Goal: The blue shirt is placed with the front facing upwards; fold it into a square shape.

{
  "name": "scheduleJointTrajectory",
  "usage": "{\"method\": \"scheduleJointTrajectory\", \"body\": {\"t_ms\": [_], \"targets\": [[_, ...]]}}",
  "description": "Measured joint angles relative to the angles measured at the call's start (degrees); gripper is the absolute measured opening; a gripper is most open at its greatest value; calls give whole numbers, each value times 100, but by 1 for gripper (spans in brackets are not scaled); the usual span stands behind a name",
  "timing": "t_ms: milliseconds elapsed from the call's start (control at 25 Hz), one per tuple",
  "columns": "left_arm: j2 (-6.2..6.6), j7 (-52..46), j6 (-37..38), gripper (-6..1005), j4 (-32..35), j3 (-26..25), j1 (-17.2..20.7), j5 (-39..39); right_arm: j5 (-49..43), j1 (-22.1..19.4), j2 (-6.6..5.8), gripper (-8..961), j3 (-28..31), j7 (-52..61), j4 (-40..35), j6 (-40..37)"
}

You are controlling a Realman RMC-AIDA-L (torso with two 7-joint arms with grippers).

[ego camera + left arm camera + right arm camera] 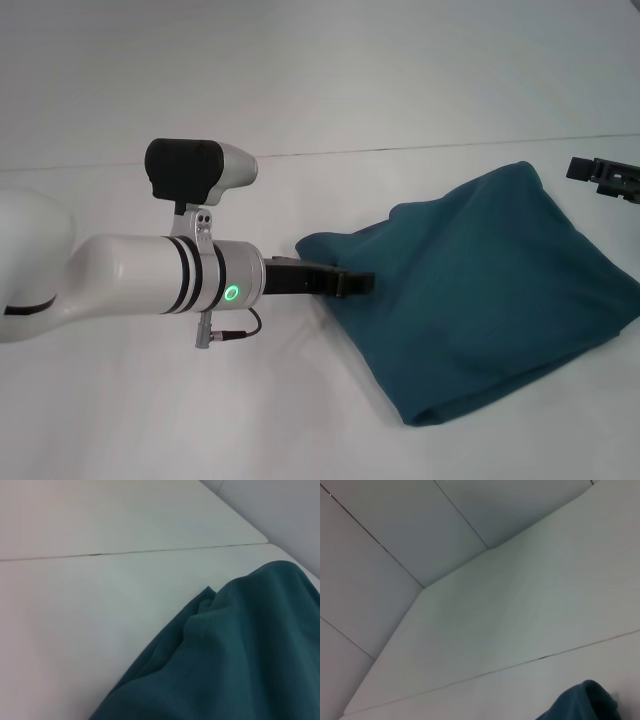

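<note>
The blue shirt (490,290) lies on the right half of the white table (150,420) as a loosely folded, roughly four-sided bundle with its plain teal side up. No print shows. My left gripper (362,283) reaches in from the left and sits over the shirt's left edge, just below its far-left corner. In the left wrist view the shirt (240,655) fills the lower right, creased along its edge. My right gripper (605,178) hovers off the shirt's far right corner at the edge of the head view. A small part of the shirt (585,702) shows in the right wrist view.
A thin seam (400,150) runs across the table behind the shirt. Bare white tabletop lies to the left of and in front of the bundle. A pale wall (470,510) rises behind the table.
</note>
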Motion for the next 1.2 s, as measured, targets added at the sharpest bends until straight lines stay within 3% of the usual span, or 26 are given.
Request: {"method": "scheduleJointTrajectory", "body": {"t_ms": [280, 480, 600, 800, 1000, 1200], "targets": [[0, 18, -55, 604, 1, 125, -30, -14, 19, 4, 15, 898, 16, -1, 5, -1], [0, 20, -78, 396, 1, 124, -28, -14, 53, 4, 19, 898, 16, -19, 5, -3], [0, 20, -131, 171, 1, 125, -24, -14, 53, 4, 20, 898, 16, -20, 5, -5], [0, 25, -146, -4, 5, 131, -32, -14, 53, 2, 24, 898, 16, -22, 5, 19], [0, 25, -149, 0, 18, 108, -20, -14, -16, -42, -5, 897, -28, 12, 25, 77], [0, 25, -130, 0, 70, 95, 7, -14, -499, -96, -119, 893, -15, 327, 126, 90]]}}
